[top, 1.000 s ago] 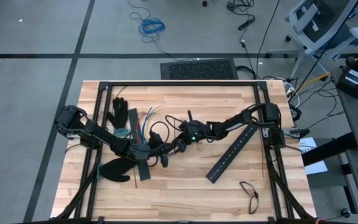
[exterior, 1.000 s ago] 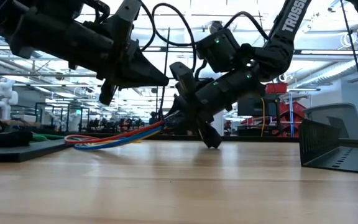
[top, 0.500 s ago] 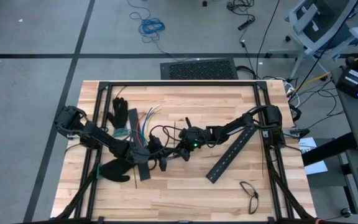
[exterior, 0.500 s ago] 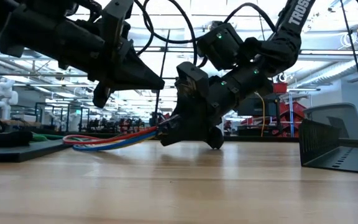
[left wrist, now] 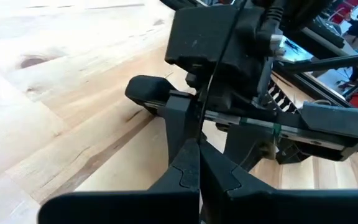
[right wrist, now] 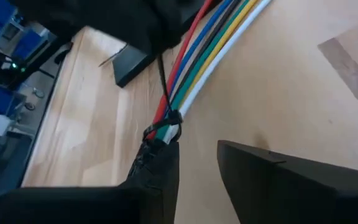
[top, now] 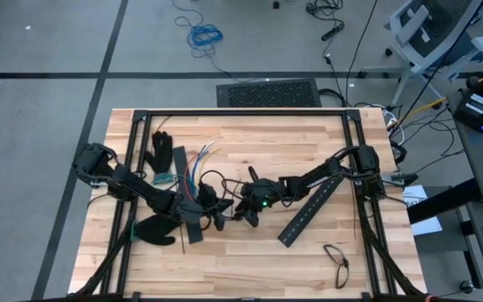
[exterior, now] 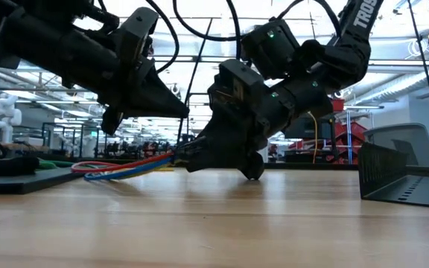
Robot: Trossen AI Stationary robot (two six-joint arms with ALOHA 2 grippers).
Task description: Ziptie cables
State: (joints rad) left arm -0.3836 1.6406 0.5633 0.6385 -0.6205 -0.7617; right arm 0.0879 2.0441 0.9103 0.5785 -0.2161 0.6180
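Observation:
The cables (top: 193,168) lie as a red, blue, yellow, green and white bundle on the wooden table, with their free ends fanned toward the far edge. A thin dark ziptie (right wrist: 161,87) loops around the bundle close to its near end (right wrist: 166,127). My left gripper (top: 215,215) is shut, just above the cables in the low view (exterior: 182,112). My right gripper (right wrist: 197,168) stands open at the bundle's near end, low over the table (exterior: 192,155). My left gripper pinches the ziptie's free tail (left wrist: 201,127) between its two shut fingertips. The strip runs straight away from the fingers toward the loop on the bundle and is clear of the table. My right gripper has one fingertip (right wrist: 160,163) right at the bundle's tied end; I cannot tell whether it touches.
Two black gloves (top: 159,151) (top: 153,228) lie at the left. A flat black bar (top: 183,197) sits under my left arm and a slotted one lies right of centre. Glasses (top: 335,262) rest near the front right. The slotted bar (exterior: 401,175) stands at the right in the low view.
My right gripper has swung toward the table's near edge and closer to my left gripper, rolling about its own axis as it went. The tied end of the cables has gone a little to the left with it in the low view.

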